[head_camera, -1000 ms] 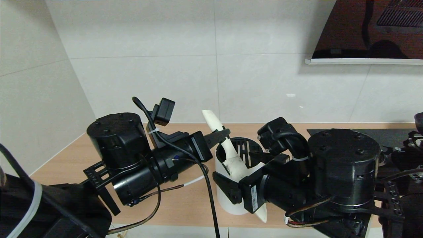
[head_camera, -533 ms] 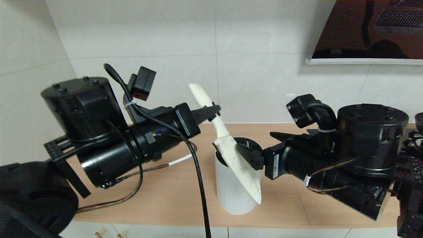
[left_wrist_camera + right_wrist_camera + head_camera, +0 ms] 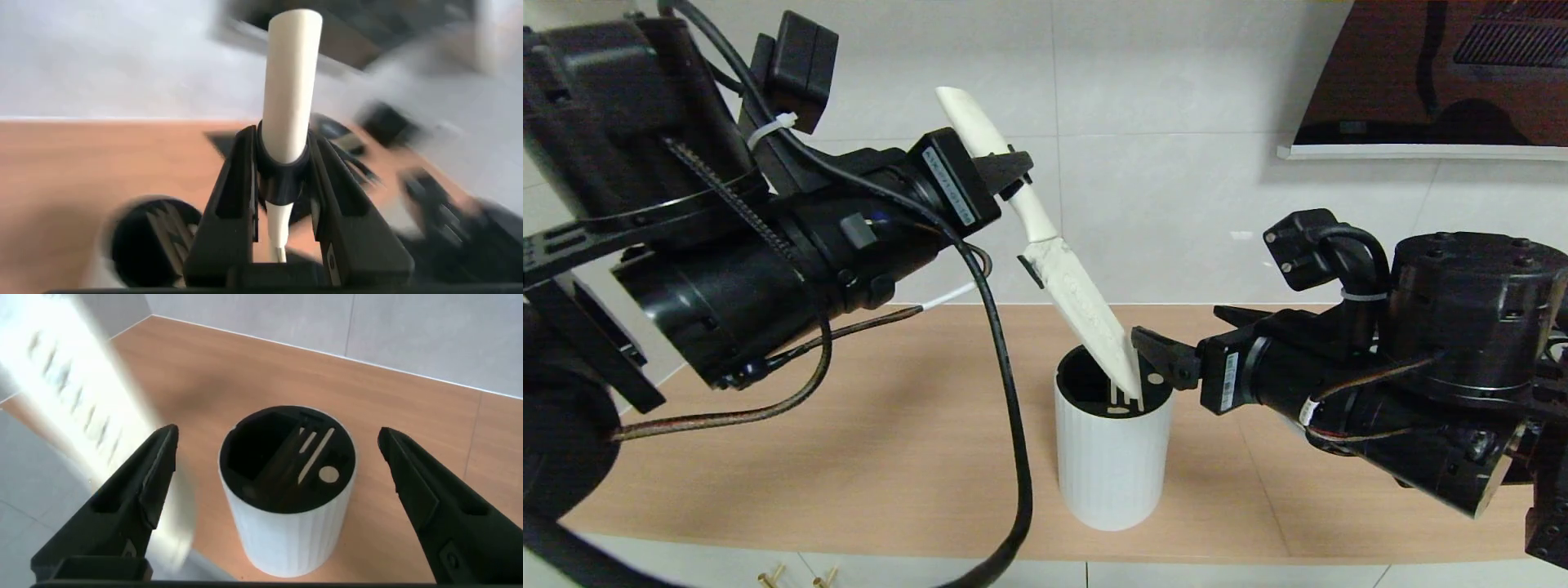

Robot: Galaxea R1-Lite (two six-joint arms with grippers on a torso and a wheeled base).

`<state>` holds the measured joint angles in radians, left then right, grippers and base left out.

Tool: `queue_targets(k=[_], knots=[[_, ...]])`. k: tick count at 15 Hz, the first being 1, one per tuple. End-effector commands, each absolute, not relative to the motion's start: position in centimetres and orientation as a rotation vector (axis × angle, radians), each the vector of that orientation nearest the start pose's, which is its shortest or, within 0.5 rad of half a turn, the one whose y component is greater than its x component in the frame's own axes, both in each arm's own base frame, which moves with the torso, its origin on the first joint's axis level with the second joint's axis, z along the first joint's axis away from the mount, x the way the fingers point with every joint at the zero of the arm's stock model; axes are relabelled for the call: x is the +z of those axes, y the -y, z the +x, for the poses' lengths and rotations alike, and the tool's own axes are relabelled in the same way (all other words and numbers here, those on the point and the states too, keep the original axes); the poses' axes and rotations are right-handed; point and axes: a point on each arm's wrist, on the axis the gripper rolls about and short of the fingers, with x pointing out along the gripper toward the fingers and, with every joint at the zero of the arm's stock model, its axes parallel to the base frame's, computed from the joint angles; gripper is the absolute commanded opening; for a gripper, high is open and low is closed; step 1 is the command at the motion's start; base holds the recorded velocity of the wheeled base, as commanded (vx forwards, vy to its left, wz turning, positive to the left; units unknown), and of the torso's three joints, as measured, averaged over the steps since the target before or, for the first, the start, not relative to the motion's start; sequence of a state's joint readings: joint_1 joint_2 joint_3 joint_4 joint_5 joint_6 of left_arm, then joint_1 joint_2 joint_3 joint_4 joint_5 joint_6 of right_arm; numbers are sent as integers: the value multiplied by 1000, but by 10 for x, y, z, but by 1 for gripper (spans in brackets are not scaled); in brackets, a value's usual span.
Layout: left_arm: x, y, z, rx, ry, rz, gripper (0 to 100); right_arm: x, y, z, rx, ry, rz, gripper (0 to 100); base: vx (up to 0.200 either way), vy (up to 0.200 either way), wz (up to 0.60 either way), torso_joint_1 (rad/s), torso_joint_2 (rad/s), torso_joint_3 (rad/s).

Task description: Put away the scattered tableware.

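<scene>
My left gripper (image 3: 1006, 175) is shut on the handle of a white knife (image 3: 1070, 286), held high above the counter. The blade slants down and its tip hangs just over the open top of the white ribbed holder (image 3: 1112, 461). In the left wrist view the knife handle (image 3: 290, 77) stands clamped between the fingers (image 3: 237, 188), with the holder (image 3: 151, 245) below. My right gripper (image 3: 1168, 359) is open beside the holder's rim on its right. The right wrist view looks down on the holder (image 3: 286, 498), between its fingers (image 3: 122, 506), with the blurred blade (image 3: 90, 400) to one side.
The holder stands on a wooden counter (image 3: 915, 482) near its front edge. A tiled wall (image 3: 1176, 212) rises behind. A dark range hood (image 3: 1437, 73) hangs at the upper right. A black insert with slots sits inside the holder.
My left arm has lifted the knife up and to the left, so its tip rose from beside the holder to above the rim. The right gripper drew back to the right of the holder.
</scene>
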<state>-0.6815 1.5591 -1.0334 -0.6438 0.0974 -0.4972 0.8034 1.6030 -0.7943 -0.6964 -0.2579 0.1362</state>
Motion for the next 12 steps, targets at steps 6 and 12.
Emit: queue_targets(k=[6, 12], knots=[[269, 228, 216, -276, 80, -221, 0, 211, -197, 211, 503, -144, 70, 100, 0, 0, 0, 0, 0, 0], [234, 254, 240, -221, 156, -149, 0, 209, -195, 214, 490, -149, 66, 100, 0, 0, 0, 0, 0, 0]])
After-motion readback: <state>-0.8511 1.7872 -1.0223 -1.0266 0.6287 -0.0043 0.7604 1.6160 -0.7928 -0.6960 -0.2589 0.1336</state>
